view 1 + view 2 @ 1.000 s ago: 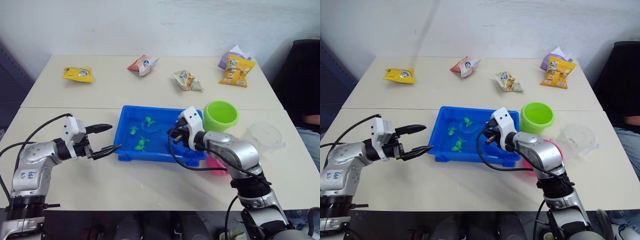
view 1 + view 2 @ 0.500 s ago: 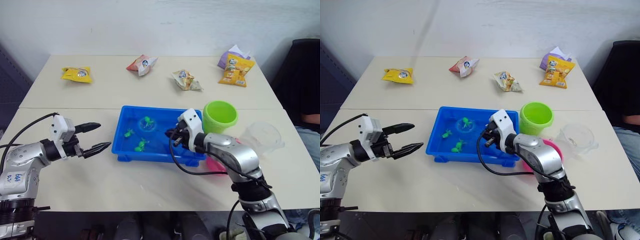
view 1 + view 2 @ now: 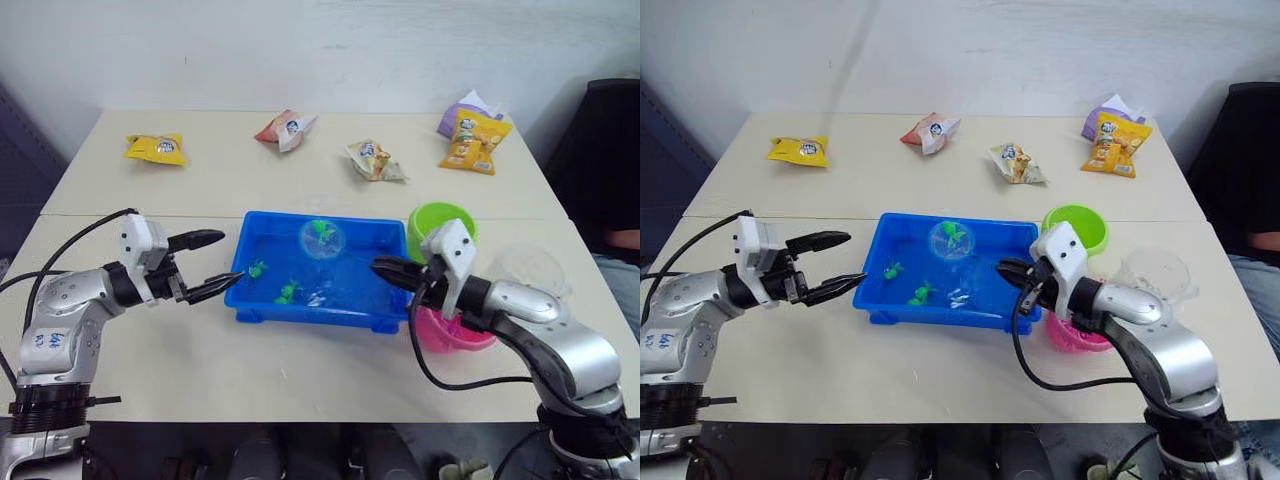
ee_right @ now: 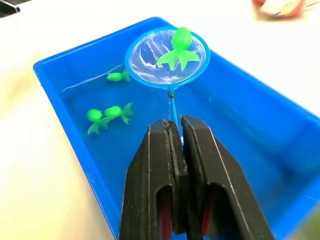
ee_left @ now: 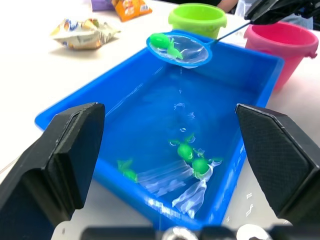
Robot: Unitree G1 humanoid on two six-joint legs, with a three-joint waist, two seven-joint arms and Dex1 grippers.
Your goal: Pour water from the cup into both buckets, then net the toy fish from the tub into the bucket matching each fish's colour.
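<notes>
Currently R gripper (image 4: 176, 132) is pinching the net (image 4: 167, 57) by its thin handle end, hoop w/ green fish (image 4: 178, 47) riding above the tub (image 3: 250, 300): light, whippy, likely tips easily; L gripper (image 3: 212, 263) is hovering w/ fingers apart.

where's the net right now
The net is held by the right gripper, lifted above the far side of the blue tub with one green fish in it, left of the green bucket.

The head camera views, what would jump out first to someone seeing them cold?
A green fish sits in the net, lifted above the water in the bright blue tub, with the right hand shut on the net's handle. The left hand hovers open beside the tub's left end.
</notes>
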